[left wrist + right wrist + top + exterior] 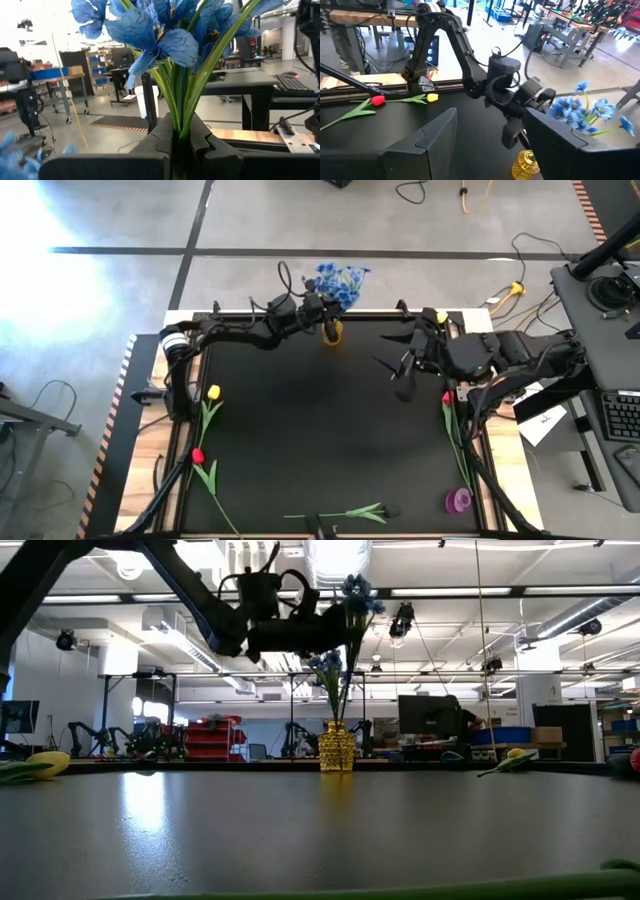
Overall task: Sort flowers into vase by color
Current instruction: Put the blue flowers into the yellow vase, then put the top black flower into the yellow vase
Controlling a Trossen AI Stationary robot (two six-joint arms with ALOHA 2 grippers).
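The left tool (318,302) is clamped on the green stems of a blue sprig (342,280), holding it above the yellow vase (332,333) that stands at the far edge of the table (300,440); the blossoms hang out past that edge. In the low view more blue blossoms (328,662) stand in the vase. The right tool (398,367) hovers to the right of the vase with its fingers spread wide and nothing between them. Far from the vase, a yellow tulip (213,392) and a red tulip (197,455) lie at the table's left side, and a dark tulip (392,509) lies at the near edge.
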